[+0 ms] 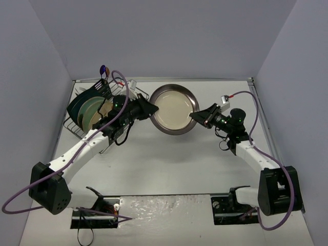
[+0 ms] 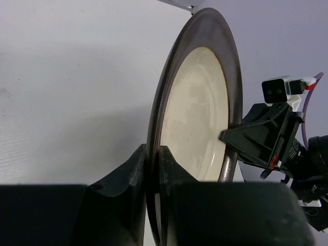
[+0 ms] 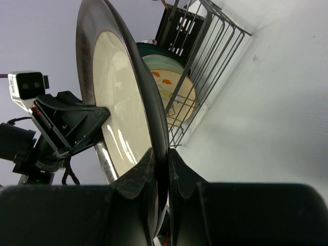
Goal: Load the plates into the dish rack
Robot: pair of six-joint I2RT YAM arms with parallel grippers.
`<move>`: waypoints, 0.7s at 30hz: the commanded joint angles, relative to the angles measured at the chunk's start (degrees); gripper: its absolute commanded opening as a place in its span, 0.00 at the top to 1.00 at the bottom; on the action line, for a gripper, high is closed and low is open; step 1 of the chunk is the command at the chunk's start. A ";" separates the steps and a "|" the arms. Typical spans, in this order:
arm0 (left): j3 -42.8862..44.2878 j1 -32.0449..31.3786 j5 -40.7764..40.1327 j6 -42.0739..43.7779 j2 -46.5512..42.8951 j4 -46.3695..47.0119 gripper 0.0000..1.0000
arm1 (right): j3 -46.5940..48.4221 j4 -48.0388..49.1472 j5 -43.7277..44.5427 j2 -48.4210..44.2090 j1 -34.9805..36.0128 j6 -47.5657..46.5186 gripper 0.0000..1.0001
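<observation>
Two grippers share one plate; notes run left to right.

- Black wire dish rack (image 1: 73, 129): on the outer side of the left gripper (image 1: 151, 109), just behind its wrist. The left arm crosses over the rack's near right corner.
- In the rack, plates stand on edge. Farthest from the gripper is a dark teal plate (image 1: 76, 108), then a pale mint-green plate (image 1: 88, 114). A cream floral plate (image 1: 105, 111) stands closest to the gripper. How many teal plates are stacked there cannot be told from above.
- Small dark slotted cutlery holder (image 3: 177, 23): at the rack's back corner, beyond the standing plates as the right wrist camera sees it.
- Left gripper: pinched narrow on the left rim of the beige round plate with dark rim (image 1: 174, 109). The wrist view shows one finger (image 2: 136, 174) on the plate's underside and the other on its cream face.
- The beige plate lies face up and roughly level, spanning the gap between the two grippers, ahead of both fingertips. The white table (image 1: 169, 159) is below it. The plate clears the tabletop.
- Right gripper (image 1: 195, 116): clamped narrow on the opposite, right rim, with one finger on each side of the dark edge. It faces the left gripper straight across the plate.
- From the right wrist, the rack and the floral plate sit past the far rim of the held plate.
</observation>
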 commanded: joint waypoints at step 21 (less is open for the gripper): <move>23.64 0.57 -19.89 54.63 -11.99 -25.58 1.00 | 0.18 -22.30 3.21 -10.24 -0.15 -26.49 0.00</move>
